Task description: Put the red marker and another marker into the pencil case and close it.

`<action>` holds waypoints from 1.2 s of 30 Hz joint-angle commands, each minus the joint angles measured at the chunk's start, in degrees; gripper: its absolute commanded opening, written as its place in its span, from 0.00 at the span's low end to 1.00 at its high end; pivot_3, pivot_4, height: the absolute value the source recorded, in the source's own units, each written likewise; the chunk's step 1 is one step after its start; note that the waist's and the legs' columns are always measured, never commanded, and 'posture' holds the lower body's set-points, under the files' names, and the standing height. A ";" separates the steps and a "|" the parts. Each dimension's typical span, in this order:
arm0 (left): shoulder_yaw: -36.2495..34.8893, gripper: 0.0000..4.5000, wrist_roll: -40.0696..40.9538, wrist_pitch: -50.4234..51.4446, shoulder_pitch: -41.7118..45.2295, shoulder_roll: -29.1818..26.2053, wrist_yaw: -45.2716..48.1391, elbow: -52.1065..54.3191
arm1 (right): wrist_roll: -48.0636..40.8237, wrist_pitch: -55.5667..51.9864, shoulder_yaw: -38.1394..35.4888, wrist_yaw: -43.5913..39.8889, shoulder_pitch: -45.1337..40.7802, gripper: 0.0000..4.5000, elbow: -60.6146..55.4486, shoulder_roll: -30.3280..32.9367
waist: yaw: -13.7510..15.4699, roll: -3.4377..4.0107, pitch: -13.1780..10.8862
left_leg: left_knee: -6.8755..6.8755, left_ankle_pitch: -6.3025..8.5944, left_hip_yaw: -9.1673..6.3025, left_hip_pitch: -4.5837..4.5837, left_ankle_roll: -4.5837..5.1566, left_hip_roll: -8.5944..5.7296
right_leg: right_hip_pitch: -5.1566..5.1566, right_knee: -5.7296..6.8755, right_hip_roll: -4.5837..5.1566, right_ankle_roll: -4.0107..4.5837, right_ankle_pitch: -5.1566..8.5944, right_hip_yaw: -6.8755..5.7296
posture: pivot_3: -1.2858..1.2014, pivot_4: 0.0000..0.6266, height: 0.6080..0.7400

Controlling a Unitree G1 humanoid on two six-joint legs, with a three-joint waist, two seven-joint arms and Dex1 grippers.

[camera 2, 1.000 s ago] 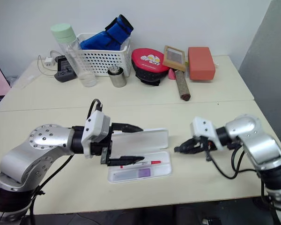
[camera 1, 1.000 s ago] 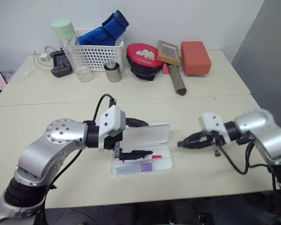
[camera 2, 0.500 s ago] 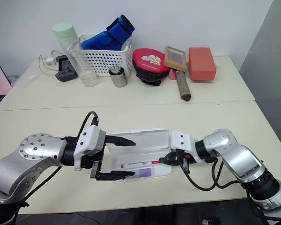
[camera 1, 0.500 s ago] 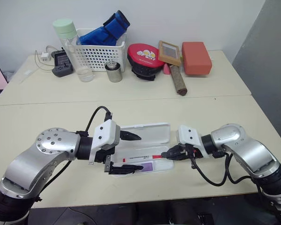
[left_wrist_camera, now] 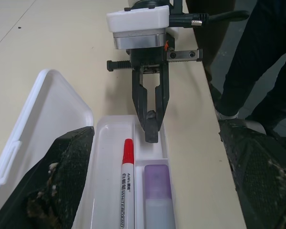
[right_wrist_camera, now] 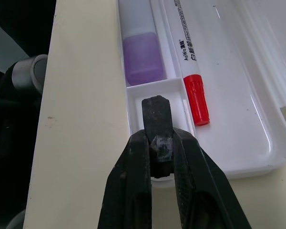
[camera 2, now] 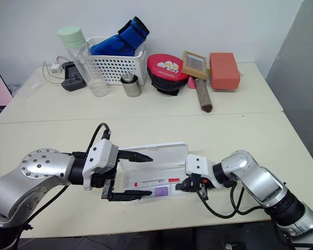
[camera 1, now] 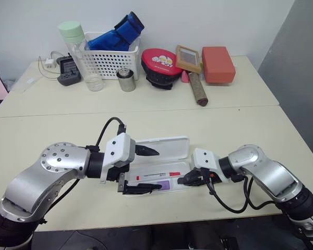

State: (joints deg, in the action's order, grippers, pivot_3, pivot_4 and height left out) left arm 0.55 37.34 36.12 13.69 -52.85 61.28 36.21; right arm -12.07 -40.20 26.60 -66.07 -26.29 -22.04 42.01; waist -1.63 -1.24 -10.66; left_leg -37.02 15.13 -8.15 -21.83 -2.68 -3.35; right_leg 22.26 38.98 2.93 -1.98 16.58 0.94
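**Both markers in the open case**

Head view: case point(camera 1: 161, 166) lies lid-open on the table point(camera 1: 240, 130). Left gripper point(camera 1: 143, 169) spreads wide over its 9 o'clock end; right gripper point(camera 1: 183, 180) sits at 3 o'clock.

Left wrist: red marker point(left_wrist_camera: 126, 181) beside purple marker point(left_wrist_camera: 157, 191) in the tray.

Right wrist: fingers point(right_wrist_camera: 157, 119) nearly together, tips over the tray's end, holding nothing.

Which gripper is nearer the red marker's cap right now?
Right. The right gripper has its shut fingers at the tray end just past the red marker cap. The left gripper straddles the pencil case at the marker's other end.
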 commanded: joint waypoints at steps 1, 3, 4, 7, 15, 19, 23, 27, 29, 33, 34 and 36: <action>-1.43 1.00 0.52 -0.20 0.61 -0.62 -0.33 1.53 | -0.65 0.80 -0.74 -0.29 -0.54 0.33 -0.85 -0.02 | 0.00 0.00 0.00 | 0.00 0.00 0.00 0.00 0.00 0.00 | 0.00 0.00 0.00 0.00 0.00 0.00 | 0.52 0.24 1.00; -1.22 1.00 0.46 -0.25 0.87 -0.60 -0.34 1.37 | -1.42 0.57 -1.17 -0.61 -0.41 0.44 -1.33 -0.04 | 0.00 0.00 0.00 | 0.00 0.00 0.00 0.00 0.00 0.00 | 0.00 0.00 0.00 0.00 0.00 -0.01 | 0.52 0.24 1.00; -1.15 1.00 0.45 -0.27 0.95 -0.62 -0.33 1.33 | -1.68 0.53 -1.27 -0.71 -0.38 0.49 -1.51 -0.03 | 0.00 0.00 0.00 | 0.00 0.00 -0.01 0.00 0.00 0.00 | 0.00 0.00 0.00 0.00 0.00 -0.01 | 0.52 0.24 1.00; -1.08 1.00 0.47 -0.31 1.13 -0.60 -0.41 1.18 | -2.22 0.30 -1.35 -0.60 -0.47 0.66 -1.78 -0.17 | 0.00 0.00 0.00 | 0.00 0.00 0.00 0.00 0.00 0.00 | 0.00 0.00 0.00 0.00 0.00 -0.01 | 0.52 0.24 1.00; -1.11 1.00 0.45 -0.38 1.22 -0.66 -0.23 0.81 | -3.81 0.40 -2.33 -0.31 -0.44 1.00 -2.17 -0.26 | 0.00 0.00 0.00 | 0.00 0.00 -0.01 0.00 0.00 0.00 | 0.00 0.00 0.00 0.00 0.00 -0.01 | 0.52 0.24 1.00; -1.16 1.00 0.70 -0.27 2.92 -0.24 -0.24 -0.36 | -7.85 -1.17 -5.60 -1.10 1.43 1.00 -6.02 1.42 | 0.02 0.00 0.00 | 0.00 0.00 -0.02 0.00 0.00 0.00 | 0.00 0.00 0.00 0.00 0.00 -0.02 | 0.52 0.24 1.00; -1.76 1.00 2.77 0.72 6.81 1.16 -0.44 -3.04 | -11.07 -1.99 -7.37 -2.40 4.54 0.89 -10.44 4.49 | 0.09 0.00 0.00 | 0.00 0.00 -0.08 -0.02 0.00 -0.01 | -0.03 -0.02 0.00 0.00 0.00 -0.06 | 0.52 0.24 1.00; -1.76 1.00 3.53 1.21 11.65 2.29 0.19 -7.26 | -11.97 -2.15 -6.99 -1.91 6.79 0.67 -12.69 6.14 | 0.21 -0.01 0.00 | -0.02 0.00 -0.11 -0.03 0.00 -0.01 | -0.05 -0.02 -0.01 -0.01 0.01 -0.12 | 0.52 0.24 1.00; -1.53 1.00 2.63 0.44 12.69 1.96 1.09 -9.22 | -11.70 -2.30 -6.37 -1.23 6.98 0.54 -12.80 5.96 | -0.07 -0.01 0.00 | -0.01 0.00 -0.09 -0.02 0.00 0.00 | -0.05 -0.01 -0.01 -0.02 0.01 -0.11 | 0.52 0.24 1.00; -1.23 1.00 0.24 -1.78 14.59 1.57 2.92 -13.61 | -11.07 -3.17 -4.92 0.99 7.03 0.32 -12.36 4.52 | -0.17 -0.01 0.00 | 0.00 0.00 -0.02 0.02 0.00 0.04 | -0.02 0.00 -0.04 -0.01 0.01 -0.06 | 0.52 0.24 1.00; -1.25 1.00 -0.01 -1.95 15.53 1.93 3.14 -15.11 | -10.59 -3.28 -4.28 1.68 7.13 0.25 -12.19 4.18 | -0.07 -0.01 0.00 | 0.00 0.00 -0.05 0.02 0.00 0.04 | -0.03 0.00 -0.04 -0.01 0.01 -0.07 | 0.52 0.24 1.00; -1.17 1.00 -0.44 -2.34 17.63 2.90 3.81 -18.73 | -8.86 -3.36 -2.36 3.02 7.22 0.13 -11.68 3.86 | 0.01 -0.01 0.00 | -0.01 0.00 -0.13 -0.02 -0.01 0.02 | -0.02 0.00 -0.04 -0.01 0.01 -0.11 | 0.52 0.24 1.00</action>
State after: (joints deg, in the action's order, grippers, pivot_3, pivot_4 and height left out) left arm -0.12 37.53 35.39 29.24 -50.57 64.31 19.71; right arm -22.32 -43.43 23.12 -64.34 -19.11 -32.97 45.98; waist -1.62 -1.25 -10.65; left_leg -37.04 15.12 -8.28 -21.86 -2.69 -3.34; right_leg 22.24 38.98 2.89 -1.99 16.59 0.83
